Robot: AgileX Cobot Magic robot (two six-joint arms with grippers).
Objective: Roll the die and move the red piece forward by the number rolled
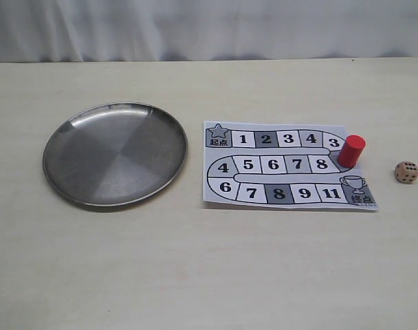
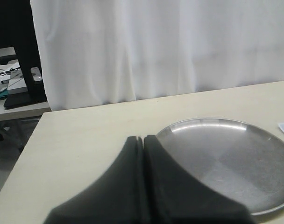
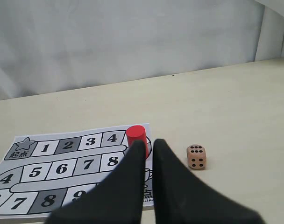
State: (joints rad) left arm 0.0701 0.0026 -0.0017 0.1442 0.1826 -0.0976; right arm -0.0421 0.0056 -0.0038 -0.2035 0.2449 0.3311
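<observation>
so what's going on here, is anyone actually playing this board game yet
Nothing is being handled right now. The robot is meant to roll the die and move the red piece, but its left hand and right hand are both shut, hold nothing and touch nothing. The die lies on the table just right of the paper game board. The red piece stands upright at the board's right end. A metal plate sits left of the board with nothing in it.

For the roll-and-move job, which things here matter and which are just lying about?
Job: die; red piece; numbered board sheet.
Lying about: metal plate, possibly meant for rolling the die; white curtain behind the table.
</observation>
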